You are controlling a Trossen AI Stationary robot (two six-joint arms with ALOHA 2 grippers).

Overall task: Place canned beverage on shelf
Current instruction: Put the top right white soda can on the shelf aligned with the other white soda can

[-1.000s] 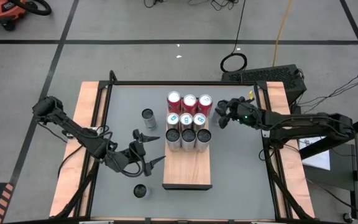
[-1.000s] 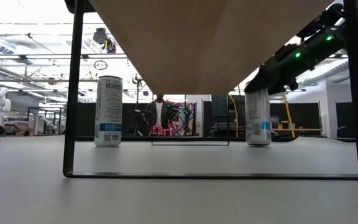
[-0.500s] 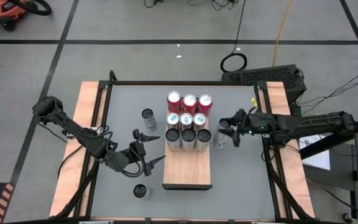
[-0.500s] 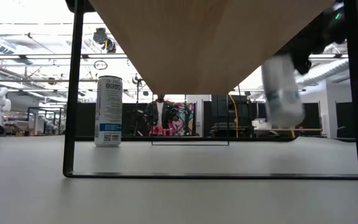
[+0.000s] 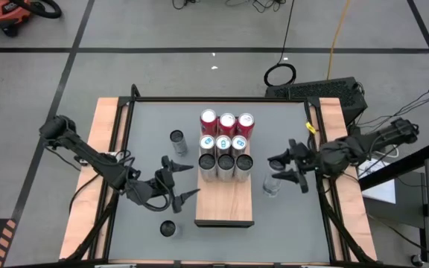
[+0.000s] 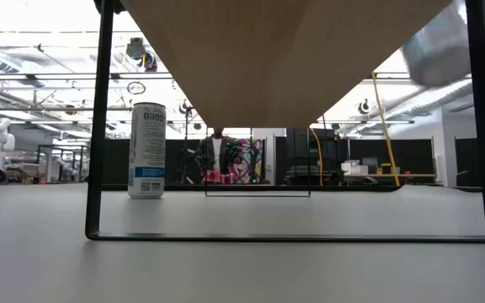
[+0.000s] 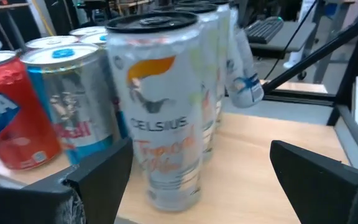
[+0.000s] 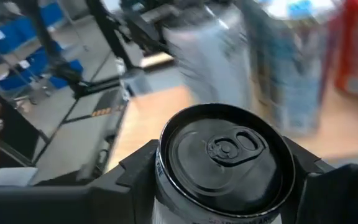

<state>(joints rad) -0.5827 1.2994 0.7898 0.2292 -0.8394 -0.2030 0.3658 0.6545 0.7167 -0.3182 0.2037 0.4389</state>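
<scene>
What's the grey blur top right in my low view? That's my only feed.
Observer: A dark-topped can, clamped in the right gripper, as its wrist view shows.
Operator: Over the shelf?
Observer: No. From above, it hangs just off the right edge of the shelf.
Operator: Free space on it?
Observer: Nine cans fill the far end; the near half is bare wood.
</scene>
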